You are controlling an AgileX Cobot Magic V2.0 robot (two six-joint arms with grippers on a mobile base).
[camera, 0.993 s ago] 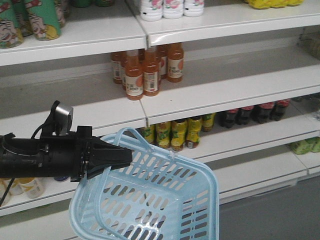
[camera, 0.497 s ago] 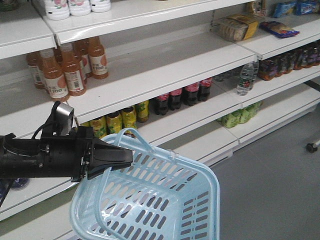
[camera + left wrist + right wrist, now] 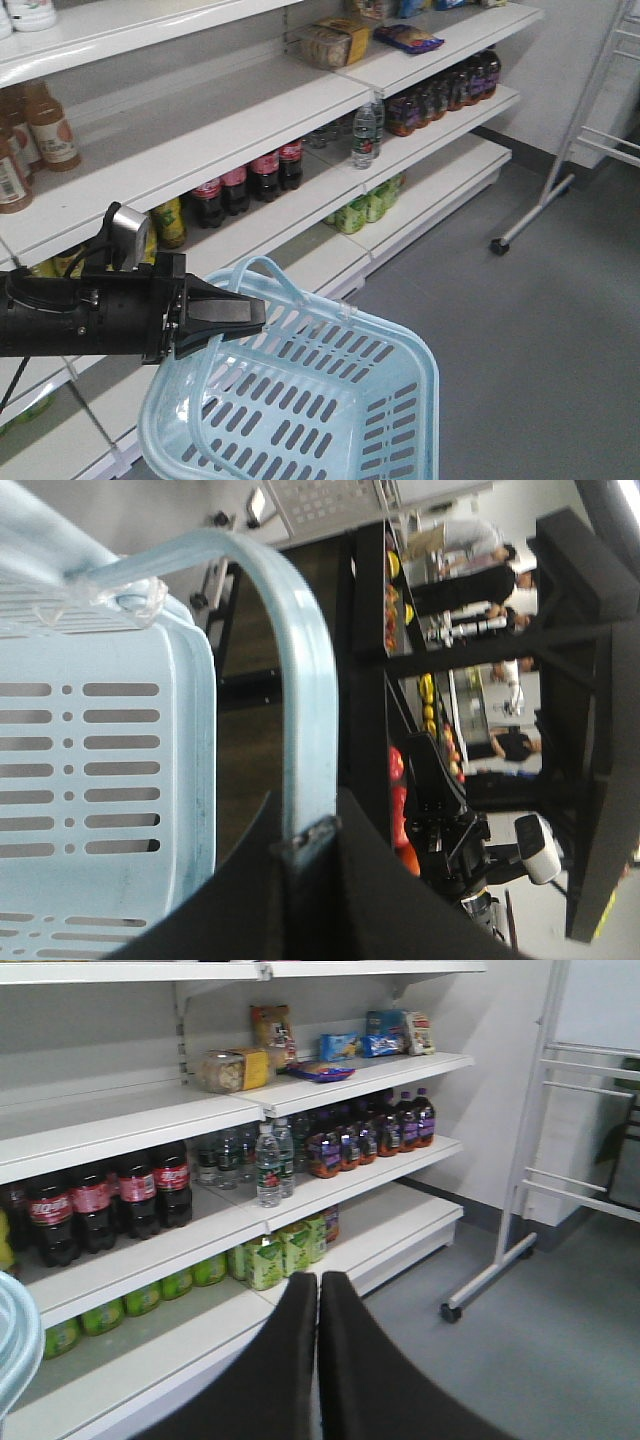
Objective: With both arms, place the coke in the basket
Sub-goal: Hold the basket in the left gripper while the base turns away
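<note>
Setting: white shop shelves [image 3: 250,140] stocked with drinks, with grey floor [image 3: 530,330] to the right.
Left tool [image 3: 255,318]: black, pressed together on a thin loop handle [image 3: 300,680] of the pale blue slotted plastic basket [image 3: 400,400].
Right tool [image 3: 318,1295]: black fingers closed flat against each other, pointing at the lower shelves.
Basket: hangs tilted from the left tool, in front of the bottom shelves.
Left arm: a small silver-grey camera block [image 3: 128,235] sits on top, behind the tool.
Shelf goods: dark cola bottles with red labels [image 3: 250,175] stand on a middle shelf, well apart from the basket.

dark cola bottles [image 3: 262,176] line white shelves [image 3: 225,122]
</note>
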